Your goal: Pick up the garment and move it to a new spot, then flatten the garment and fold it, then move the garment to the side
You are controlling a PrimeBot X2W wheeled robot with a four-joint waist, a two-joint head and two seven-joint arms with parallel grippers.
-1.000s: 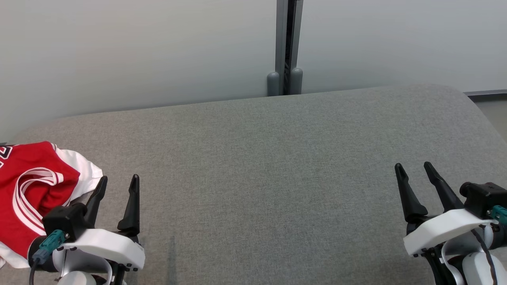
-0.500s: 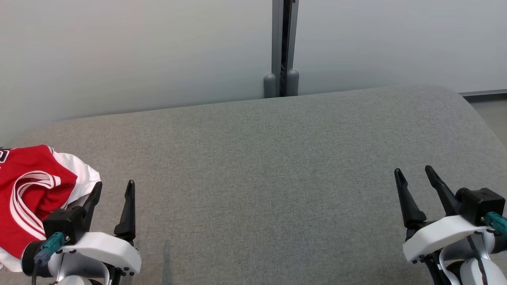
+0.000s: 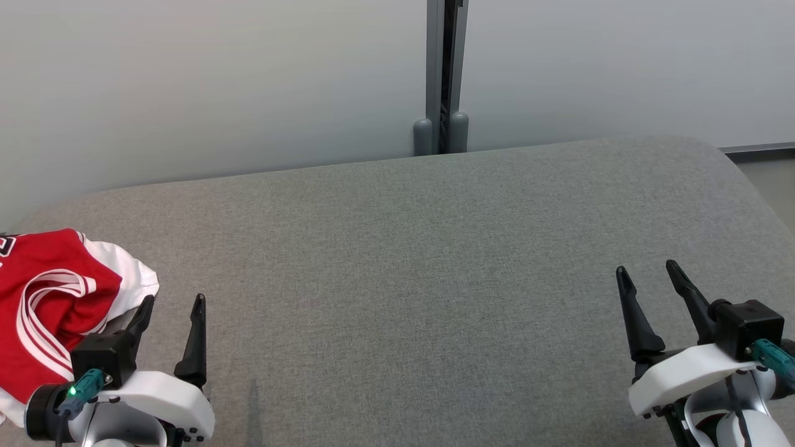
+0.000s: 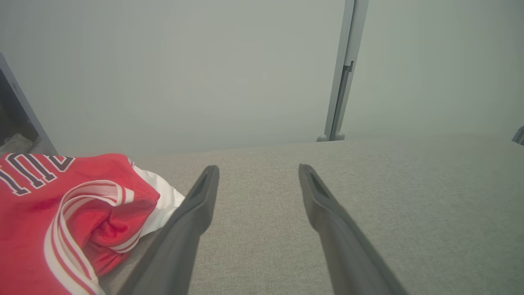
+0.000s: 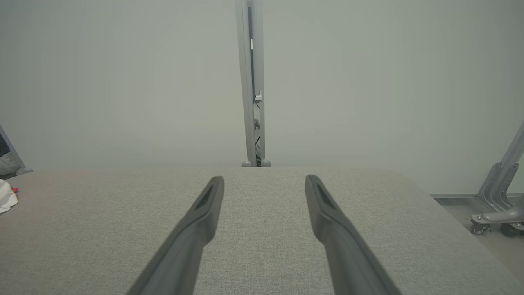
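Note:
The garment (image 3: 49,304) is a red jersey with white trim and striped bands, crumpled at the left edge of the grey padded surface (image 3: 422,279); in the left wrist view the garment (image 4: 61,209) lies left of the fingers. My left gripper (image 3: 172,302) stands open just right of it, with nothing between its fingers (image 4: 192,213). My right gripper (image 3: 646,272) is open at the lower right, far from the garment, over bare fabric. A small white corner of the garment (image 5: 6,196) shows at the left edge of the right wrist view.
A pale partition wall (image 3: 217,81) with a grey vertical post (image 3: 442,74) stands behind the surface. The surface's right edge curves down toward floor, where a metal wheeled frame (image 5: 497,205) stands.
Both grippers have drawn back slightly toward the bottom of the head view. The head camera shifted a little. The garment has not moved.

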